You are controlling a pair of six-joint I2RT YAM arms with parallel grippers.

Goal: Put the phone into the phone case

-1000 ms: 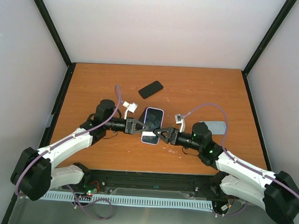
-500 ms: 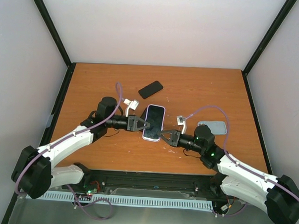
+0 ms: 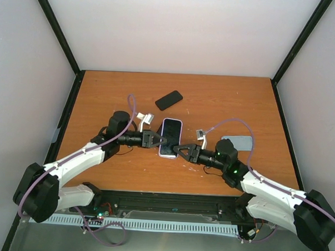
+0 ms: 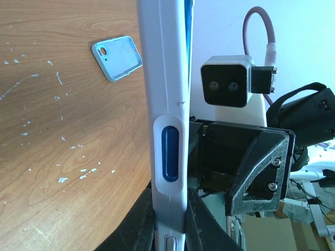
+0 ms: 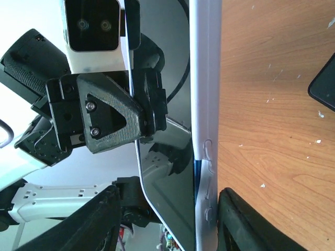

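The phone (image 5: 170, 172), dark-screened with a blue side, sits in a white phone case (image 3: 170, 138) held screen up above the table. My left gripper (image 3: 162, 140) is shut on the case's left long edge (image 4: 170, 157); its fingers (image 4: 137, 219) pinch both faces. My right gripper (image 3: 178, 149) stands open around the case's near right corner. In the right wrist view its right finger (image 5: 251, 219) lies against the case's back (image 5: 207, 104). Its left finger (image 5: 97, 222) stands clear of the screen. There the phone's near corner stands slightly out of the case, showing blue.
A black phone (image 3: 168, 100) lies flat at the back middle of the table. A pale blue empty case (image 3: 237, 143) lies on the right, also seen in the left wrist view as the pale blue case (image 4: 116, 56). The brown table (image 3: 102, 95) is walled on three sides.
My right gripper shut and drew back half a second ago; now it is open again and closer in around the case's near corner. The cased phone shifted slightly left with the left gripper.
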